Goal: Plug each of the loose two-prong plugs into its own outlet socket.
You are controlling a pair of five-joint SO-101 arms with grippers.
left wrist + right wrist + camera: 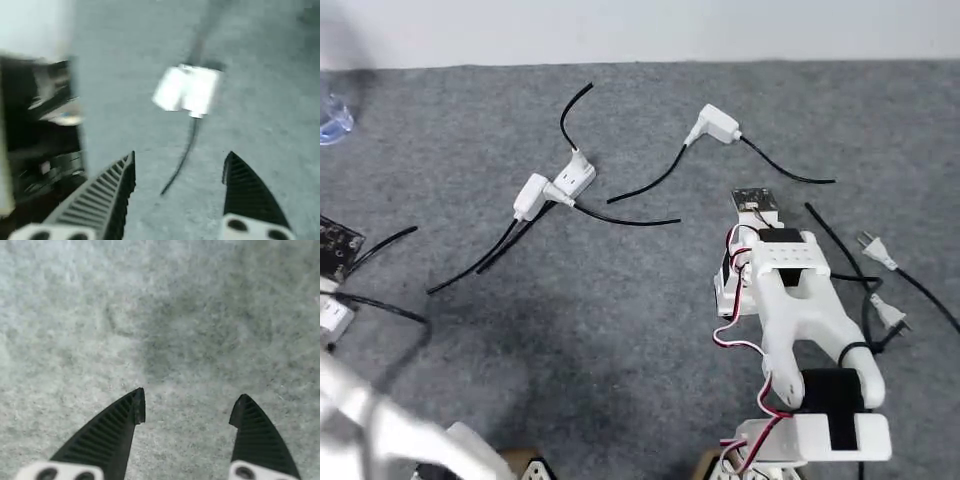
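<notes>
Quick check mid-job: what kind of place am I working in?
Probably a robotics test bench: grey felt-covered table, outlet sockets on short loose cords, two-prong plugs lying unplugged.

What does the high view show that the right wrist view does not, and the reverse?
High view: the right arm, a loose plug and a second plug beside it, and a white socket on a black cord farther off. Right wrist view: the right gripper, open. Both: the grey carpet.
</notes>
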